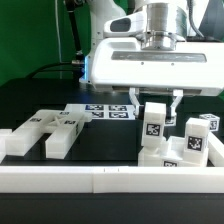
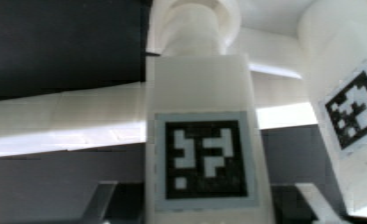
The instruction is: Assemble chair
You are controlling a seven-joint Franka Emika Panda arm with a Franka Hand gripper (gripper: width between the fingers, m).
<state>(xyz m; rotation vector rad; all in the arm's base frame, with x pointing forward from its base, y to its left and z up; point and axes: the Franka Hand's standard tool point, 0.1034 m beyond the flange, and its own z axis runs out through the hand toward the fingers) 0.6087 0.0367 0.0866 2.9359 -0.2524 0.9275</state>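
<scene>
The chair lies in loose white tagged parts. An upright bar (image 1: 155, 122) with a black-and-white tag stands between my fingers at the exterior view's right, its lower end on or just above another white part (image 1: 152, 156). My gripper (image 1: 157, 101) points down at a slant and is shut on the bar's upper end. In the wrist view the bar (image 2: 201, 110) fills the middle, with my gripper (image 2: 206, 200) at its sides and dark pads against it. A second tagged part (image 2: 349, 100) stands beside it. Two more tagged blocks (image 1: 195, 143) stand further right.
A flat slab with bars (image 1: 42, 132) lies at the exterior view's left. The marker board (image 1: 100, 110) lies behind the middle. A long white border rail (image 1: 100, 181) runs along the front edge. Behind the black table hangs a green backdrop.
</scene>
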